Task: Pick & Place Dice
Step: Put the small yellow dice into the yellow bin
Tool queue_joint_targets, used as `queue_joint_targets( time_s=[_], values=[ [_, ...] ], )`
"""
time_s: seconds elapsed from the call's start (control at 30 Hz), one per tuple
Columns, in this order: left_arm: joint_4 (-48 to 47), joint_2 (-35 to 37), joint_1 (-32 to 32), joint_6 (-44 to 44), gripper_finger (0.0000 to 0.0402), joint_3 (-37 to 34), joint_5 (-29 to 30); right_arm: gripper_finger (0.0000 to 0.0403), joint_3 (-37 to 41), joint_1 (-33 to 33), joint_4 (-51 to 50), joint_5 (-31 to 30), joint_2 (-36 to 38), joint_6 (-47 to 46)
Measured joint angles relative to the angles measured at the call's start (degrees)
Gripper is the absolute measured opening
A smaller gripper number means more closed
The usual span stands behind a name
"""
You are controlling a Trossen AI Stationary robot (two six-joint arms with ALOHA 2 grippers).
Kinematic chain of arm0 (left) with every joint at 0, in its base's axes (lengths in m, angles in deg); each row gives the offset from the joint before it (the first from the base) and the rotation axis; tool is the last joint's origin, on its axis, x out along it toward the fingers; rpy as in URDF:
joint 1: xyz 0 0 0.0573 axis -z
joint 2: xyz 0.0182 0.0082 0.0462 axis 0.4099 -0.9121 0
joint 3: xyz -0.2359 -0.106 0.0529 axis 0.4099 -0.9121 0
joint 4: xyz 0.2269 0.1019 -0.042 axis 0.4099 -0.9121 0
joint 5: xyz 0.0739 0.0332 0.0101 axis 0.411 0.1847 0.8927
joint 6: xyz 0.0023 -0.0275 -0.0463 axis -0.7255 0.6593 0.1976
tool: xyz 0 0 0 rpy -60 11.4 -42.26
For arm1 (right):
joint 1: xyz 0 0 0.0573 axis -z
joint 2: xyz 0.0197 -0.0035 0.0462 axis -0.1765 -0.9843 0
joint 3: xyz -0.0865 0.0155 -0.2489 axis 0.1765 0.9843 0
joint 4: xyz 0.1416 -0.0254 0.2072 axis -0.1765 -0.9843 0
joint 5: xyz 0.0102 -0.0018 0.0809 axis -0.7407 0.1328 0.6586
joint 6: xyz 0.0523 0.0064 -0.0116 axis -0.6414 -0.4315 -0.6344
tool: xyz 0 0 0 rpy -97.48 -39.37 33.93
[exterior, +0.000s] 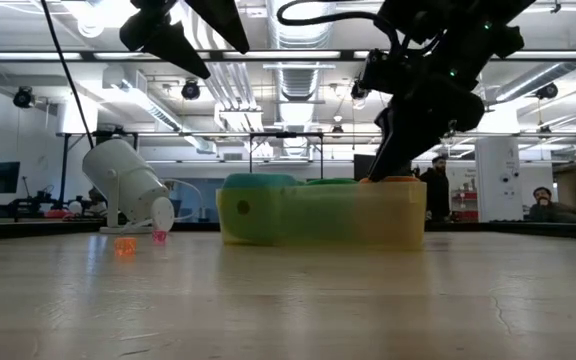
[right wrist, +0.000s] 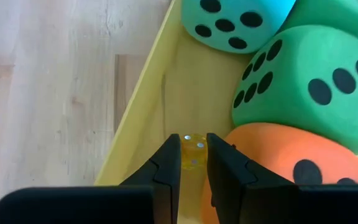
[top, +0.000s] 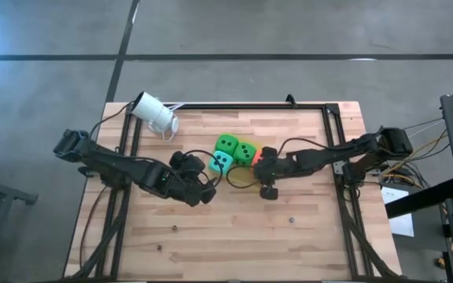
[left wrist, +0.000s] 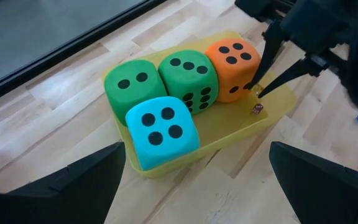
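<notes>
where planks run, a yellow tray (left wrist: pixel 272 115) sits.

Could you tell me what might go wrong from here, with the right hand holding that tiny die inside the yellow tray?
1. The right hand pinches the tiny yellow die only at its fingertips, so it might slip or flick away on release.
2. The hand sits tight against the orange die in the yellow tray; withdrawing could nudge it.
3. The open left hand waits near the teal die, leaving the arms little room.
</notes>
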Motion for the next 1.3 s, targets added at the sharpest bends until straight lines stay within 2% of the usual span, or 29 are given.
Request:
queue_joint_targets(
  time_s=[0.17, 0.57, 0.83, 1.03, 1.3],
  values=[
    [-0.02, 0.00, 0.00, -0.15, 0.0400, 0.00, 0.00, 0.0061, -0.38, 0.00, 0.05, -0.03, -0.11, -0.89],
    [-0.02, 0.02, 0.00, -0.15, 0.0400, 0.00, 0.00, 0.0159, -0.44, -0.02, 0.40, -0.78, -1.55, -1.28],
    [-0.02, 0.00, 0.00, -0.13, 0.0400, 0.00, 0.01, 0.0184, -0.44, -0.02, 0.31, -0.64, -1.30, -1.33],
    [-0.02, 0.00, -0.02, -0.13, 0.0400, 0.00, 0.02, 0.0166, -0.44, -0.02, -0.21, -0.62, 0.11, -1.33],
    [-0.02, 0.00, -0.02, -0.13, 0.0400, 0.00, 0.02, 0.0059, -0.44, -0.02, -0.48, -0.58, 0.02, -1.49]
  ],
)
